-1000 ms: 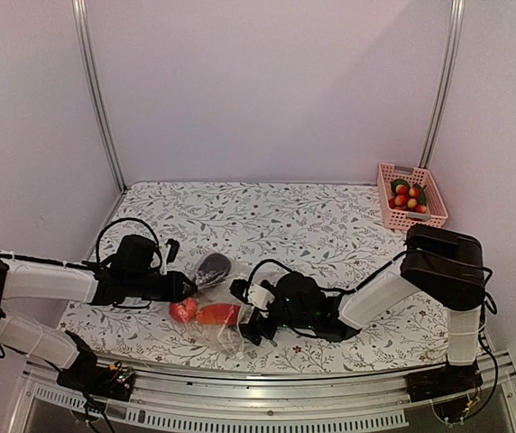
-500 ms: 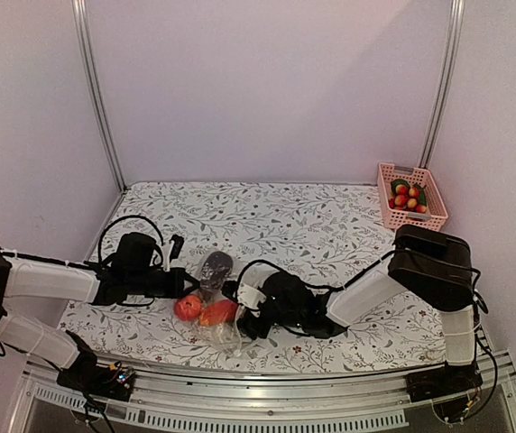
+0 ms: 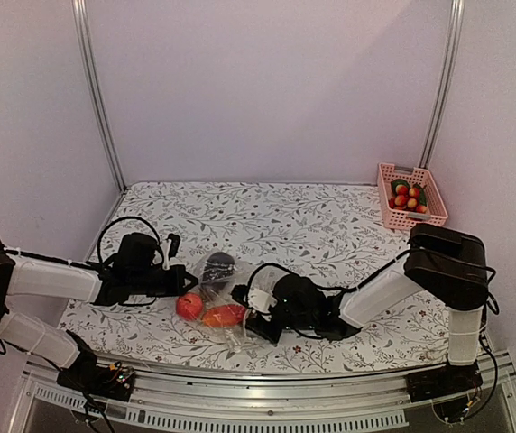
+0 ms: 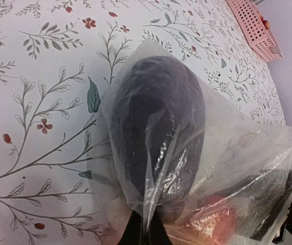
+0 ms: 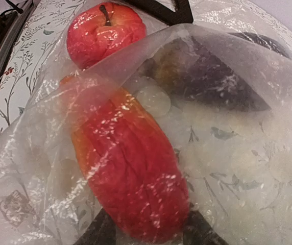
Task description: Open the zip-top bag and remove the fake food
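The clear zip-top bag [image 3: 215, 290] lies on the flowered cloth between my two grippers. Inside it is fake food: a red apple [image 3: 188, 306], an elongated red-orange piece [image 3: 225, 315] and a dark purple piece [image 3: 217, 266]. My left gripper [image 3: 183, 283] is shut on a fold of the bag [image 4: 227, 153], with the dark piece [image 4: 156, 117] just ahead of its tips [image 4: 145, 224]. My right gripper [image 5: 151, 229] has closed from the right on the end of the red-orange piece [image 5: 130, 168] through the plastic. Beyond it lie the apple [image 5: 105, 31] and the dark piece [image 5: 212, 76].
A pink slatted basket [image 3: 411, 197] with several small red and green pieces stands at the far right corner, also in the left wrist view as the basket [image 4: 253, 30]. The table's front rail [image 3: 267, 379] runs just below the bag.
My left gripper has closed on the bag's fold. My right gripper's jaws have narrowed around the red-orange piece, and the bag has shifted slightly.
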Tool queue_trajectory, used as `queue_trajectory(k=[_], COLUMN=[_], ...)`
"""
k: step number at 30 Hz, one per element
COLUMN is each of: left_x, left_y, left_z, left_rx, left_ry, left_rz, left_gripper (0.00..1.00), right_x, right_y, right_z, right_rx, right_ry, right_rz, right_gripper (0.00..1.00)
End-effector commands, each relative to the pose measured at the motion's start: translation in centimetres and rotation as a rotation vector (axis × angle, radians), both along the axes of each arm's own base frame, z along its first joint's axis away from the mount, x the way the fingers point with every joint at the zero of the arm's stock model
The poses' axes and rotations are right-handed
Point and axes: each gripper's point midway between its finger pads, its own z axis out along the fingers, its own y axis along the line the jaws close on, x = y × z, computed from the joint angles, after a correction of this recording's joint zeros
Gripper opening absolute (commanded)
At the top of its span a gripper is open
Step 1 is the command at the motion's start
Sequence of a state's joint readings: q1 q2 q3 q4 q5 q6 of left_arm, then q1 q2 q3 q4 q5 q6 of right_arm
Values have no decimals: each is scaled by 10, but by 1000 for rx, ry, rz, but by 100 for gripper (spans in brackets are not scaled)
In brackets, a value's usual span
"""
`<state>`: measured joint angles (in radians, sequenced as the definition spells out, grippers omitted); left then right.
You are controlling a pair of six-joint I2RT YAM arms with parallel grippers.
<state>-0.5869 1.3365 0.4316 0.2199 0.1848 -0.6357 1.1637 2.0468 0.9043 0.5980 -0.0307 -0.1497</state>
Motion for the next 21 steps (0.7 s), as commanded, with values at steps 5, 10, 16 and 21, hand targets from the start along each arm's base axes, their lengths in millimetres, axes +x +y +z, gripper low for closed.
queue_trajectory(k=[5, 10, 16, 21], left_x=[19, 22, 19, 13], left_y=[31, 39, 19, -9], left_z=[-3, -5, 4, 18], left_rx=[44, 49, -33, -78], left_ry=[-13, -14, -46, -95], left_rz=[164, 195, 89, -39], left_gripper=[0, 0, 0, 0], right_x=[-8, -1, 4, 7], right_y=[-29, -50, -57, -37], right_z=[5, 2, 10, 18], right_rx=[-26, -47, -17, -3], right_ry=[63, 85, 124, 125], right_rz=[-60, -152, -185, -149], right_gripper=[29, 29, 32, 42])
